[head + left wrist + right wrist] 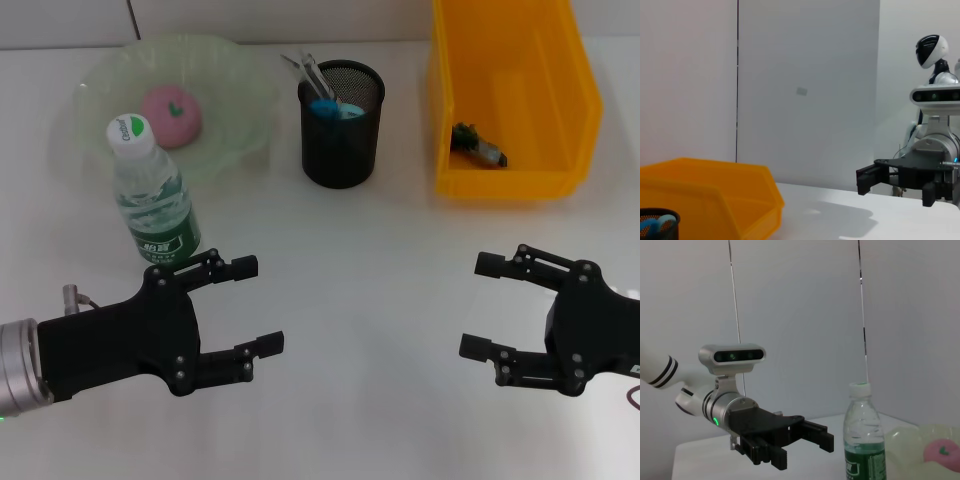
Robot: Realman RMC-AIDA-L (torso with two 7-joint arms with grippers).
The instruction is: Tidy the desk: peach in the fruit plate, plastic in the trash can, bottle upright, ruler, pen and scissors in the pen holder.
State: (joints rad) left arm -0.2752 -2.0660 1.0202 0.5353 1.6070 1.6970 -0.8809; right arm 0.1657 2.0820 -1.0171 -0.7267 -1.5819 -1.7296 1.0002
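Apparently your desk is already tidy: the peach (171, 114) sits in the fruit plate (240, 75) at the upper left of the head view, the bottle (152, 192) stands upright just below it, and the pen holder (341, 124) at upper centre has tools poking from it, though you cannot tell each one apart. A dark scrap (478, 146), probably the plastic, lies in the yellow bin (575, 95) at upper right. Your left gripper (258, 305) hovers at lower left, jaws spread and empty; the bottle is the nearest thing, up and left of its fingertips. Your right gripper (480, 305) hangs at lower right, likewise spread, gripping nothing.
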